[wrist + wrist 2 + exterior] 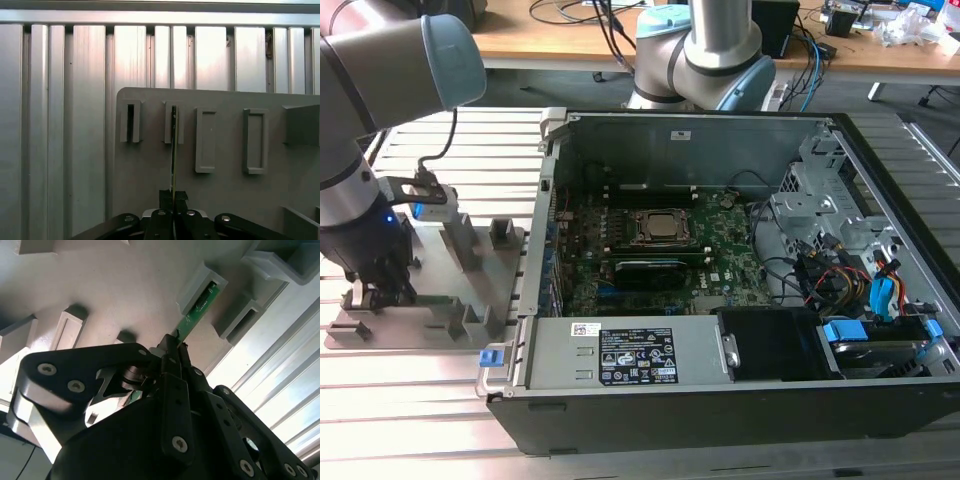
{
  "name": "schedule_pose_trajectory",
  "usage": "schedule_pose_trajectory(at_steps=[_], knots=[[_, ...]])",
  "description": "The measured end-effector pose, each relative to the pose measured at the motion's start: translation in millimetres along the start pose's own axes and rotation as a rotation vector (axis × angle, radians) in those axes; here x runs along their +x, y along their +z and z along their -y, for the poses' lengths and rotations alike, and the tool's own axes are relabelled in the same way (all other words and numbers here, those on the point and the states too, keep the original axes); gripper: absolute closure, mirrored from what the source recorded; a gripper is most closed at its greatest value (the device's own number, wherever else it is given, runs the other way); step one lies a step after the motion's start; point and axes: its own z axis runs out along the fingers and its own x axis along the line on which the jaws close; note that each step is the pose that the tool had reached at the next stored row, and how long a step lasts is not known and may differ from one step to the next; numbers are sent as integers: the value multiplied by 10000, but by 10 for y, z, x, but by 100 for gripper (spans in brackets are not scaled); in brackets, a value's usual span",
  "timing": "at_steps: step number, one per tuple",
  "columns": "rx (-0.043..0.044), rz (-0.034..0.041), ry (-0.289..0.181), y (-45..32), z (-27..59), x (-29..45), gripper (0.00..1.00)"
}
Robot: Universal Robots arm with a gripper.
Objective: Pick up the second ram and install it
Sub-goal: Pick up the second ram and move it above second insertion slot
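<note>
One thin green stick, the second ram [173,145], stands on edge in the first wrist view. Its far end sits in a narrow slot of the grey holder [225,195]. The end effector [173,200] has its two fingers drawn together on the middle of the stick and is clamped on it. The second wrist view shows the same grip from the side: the dark fingers [175,385] pinch the green board, which runs on from them into a raised grey pocket of the holder.

In the exterior view the arm reaches down at the exterior view's left, low in the frame, onto the holder, which lies on the ribbed metal table [420,400]. The open computer case [670,130] is right beside it, in the middle of the frame, with the motherboard [720,270] and the CPU socket [660,228] exposed inside. A long dark part lies just below the socket, though I cannot tell whether it is a seated memory stick.

As I judge it, the task is at an early stage. The grasp looks made, but the ram is not yet out of its slot. The carry over to the case and the seating in the motherboard are both still undone.
</note>
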Motion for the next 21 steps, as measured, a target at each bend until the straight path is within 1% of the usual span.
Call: schedule_pose_trajectory(at_steps=[4, 5, 6, 8, 10, 16, 19, 21], knots=[[1, 0, 0, -78, -3, -1, 86], [0, 0, 0, -133, -5, -2, 86], [-1, -1, 0, -164, -6, -2, 86], [0, 0, 0, -182, -7, -3, 86], [0, 0, 0, -225, -8, -4, 86], [1, 0, 0, -301, -11, -5, 86], [0, 0, 0, -366, -13, -6, 86], [0, 0, 0, -387, -14, -6, 86]])
